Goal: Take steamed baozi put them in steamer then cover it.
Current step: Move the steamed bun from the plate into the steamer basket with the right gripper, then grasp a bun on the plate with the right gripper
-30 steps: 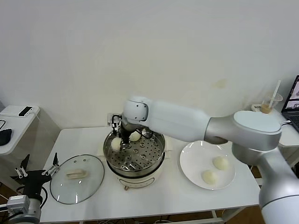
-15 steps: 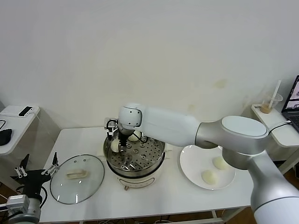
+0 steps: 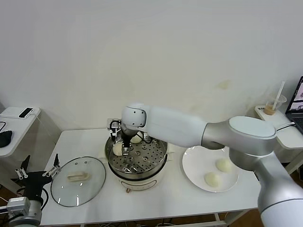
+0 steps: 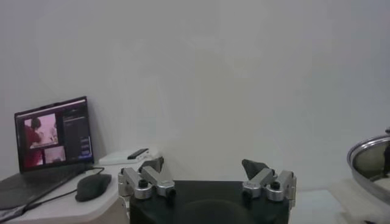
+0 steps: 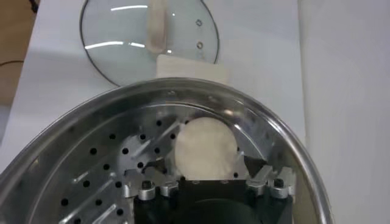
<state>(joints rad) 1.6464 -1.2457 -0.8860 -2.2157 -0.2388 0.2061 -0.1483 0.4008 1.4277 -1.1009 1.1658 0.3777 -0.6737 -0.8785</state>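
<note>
Your right gripper (image 3: 124, 150) reaches in over the left side of the steamer (image 3: 137, 158), which stands at the middle of the white table (image 3: 156, 196). In the right wrist view its jaws stand apart on either side of a baozi (image 5: 205, 150) that sits on the perforated tray (image 5: 97, 176), so the claw is open and grips nothing; you cannot tell whether the fingers (image 5: 152, 187) touch the bun. From the head view that baozi (image 3: 117, 148) lies at the tray's left edge, and a second baozi (image 3: 136, 138) rests at the far side of the tray, just right of the gripper. Two more baozi wait on the white plate (image 3: 195, 165) to the right of the steamer: one (image 3: 223, 165) on the plate's far right part, the other (image 3: 213, 179) nearer to you, the two close together but apart. The cover (image 3: 78, 180) lies flat on the table to the left of the steamer, handle up, just beside the steamer's base and not on the pot. Your left gripper (image 3: 37, 176) is parked low at the near left, off the table's left edge and well apart from the cover; its fingers (image 4: 149, 179) are spread wide with nothing between them. A side table (image 3: 16, 124) with a mouse (image 4: 92, 185) and a laptop (image 4: 52, 134) stands farther left, and a cup with a straw (image 3: 273, 105) sits on a shelf at the far right.
</note>
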